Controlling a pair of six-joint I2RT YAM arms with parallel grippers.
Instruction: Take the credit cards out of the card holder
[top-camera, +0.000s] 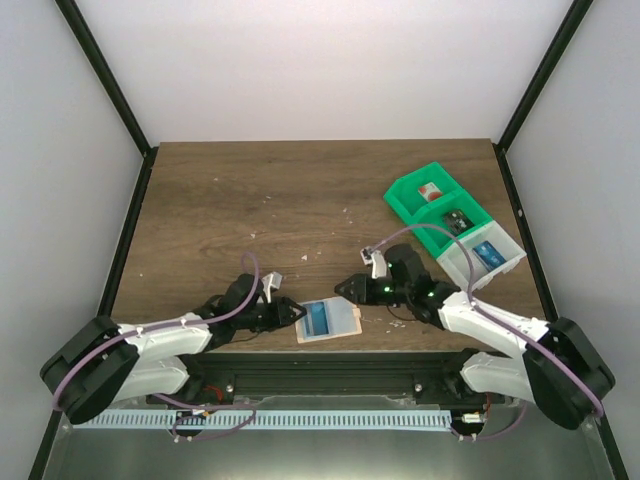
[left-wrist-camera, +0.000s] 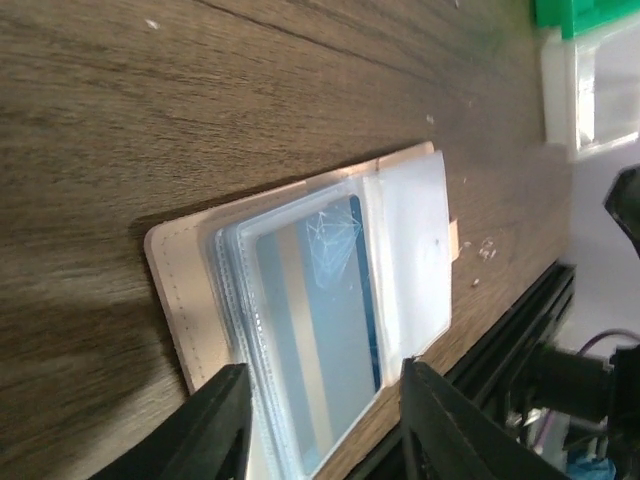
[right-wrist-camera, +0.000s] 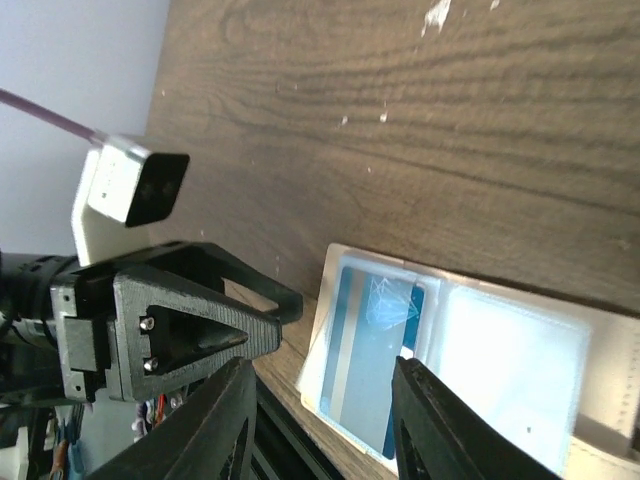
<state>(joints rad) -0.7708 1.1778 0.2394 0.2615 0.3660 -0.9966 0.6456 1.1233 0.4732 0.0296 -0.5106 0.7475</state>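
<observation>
The card holder (top-camera: 345, 322) lies open and flat near the table's front edge, tan outside (left-wrist-camera: 175, 270) with clear pockets. A blue-grey credit card (top-camera: 317, 319) with a pale stripe sits inside the left pocket (left-wrist-camera: 320, 310) (right-wrist-camera: 375, 350). My left gripper (top-camera: 298, 312) is low at the holder's left end; in its wrist view its jaws (left-wrist-camera: 322, 372) stand apart on either side of the pocket's end, not pressing it. My right gripper (top-camera: 345, 288) hovers above the holder's right side, fingers apart (right-wrist-camera: 320, 365) with nothing between them. The right wrist view shows the left gripper (right-wrist-camera: 285, 318) beside the holder.
A green-and-white compartment tray (top-camera: 450, 225) with small items stands at the back right, its white end visible in the left wrist view (left-wrist-camera: 590, 90). The black front rail (top-camera: 330, 362) runs just below the holder. Crumbs dot the wood.
</observation>
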